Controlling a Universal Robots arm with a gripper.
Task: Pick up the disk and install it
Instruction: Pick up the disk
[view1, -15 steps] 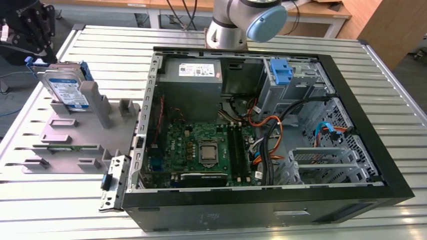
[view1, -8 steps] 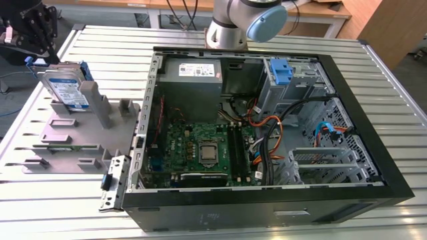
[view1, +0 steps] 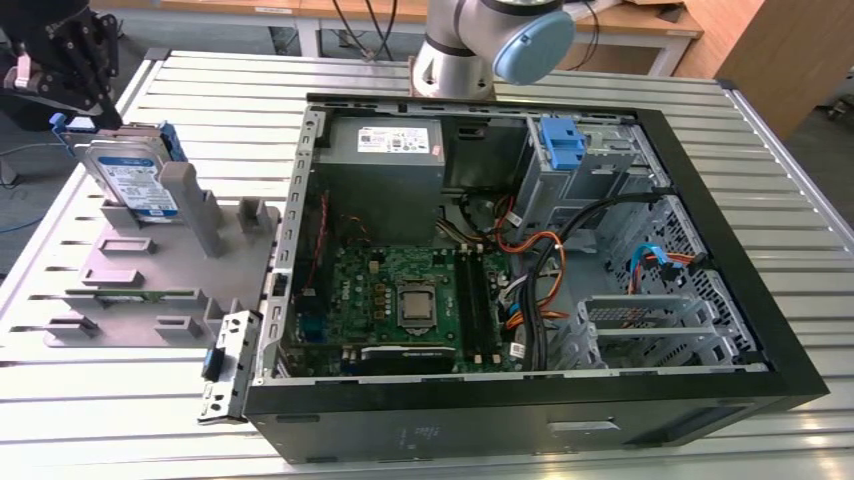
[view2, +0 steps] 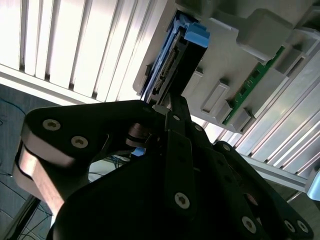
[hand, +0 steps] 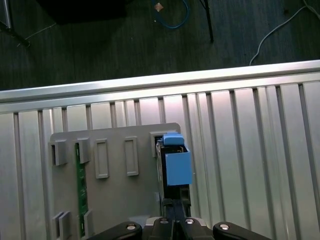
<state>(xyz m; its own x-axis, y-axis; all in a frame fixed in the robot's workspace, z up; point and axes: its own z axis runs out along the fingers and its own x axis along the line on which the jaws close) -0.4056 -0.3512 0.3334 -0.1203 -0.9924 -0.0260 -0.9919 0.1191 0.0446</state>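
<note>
One hard drive (view1: 134, 172) stands upright in the grey fixture (view1: 147, 268) at the exterior view's left. The end effector (view1: 94, 98) hovers just above, fingers together. Pick-up stage, no grasp yet; grasping probably requires parting them.

The disk (view1: 131, 172) is silver-grey with a white-and-blue label and blue side rails. The holder (view1: 134, 262) beside the computer case (view1: 747, 340) is plain pale grey and carries a green strip (view1: 134, 293). The case frame is black. Inside the case are a green motherboard (view1: 400, 300), orange, black and blue cables (view1: 534, 270), a blue bracket (view1: 563, 145) and a grey box (view1: 387, 145) with a white sticker. The pincer (view1: 96, 105) is black. The counter (view1: 774, 150) under the case is silver with parallel ribs.
</note>
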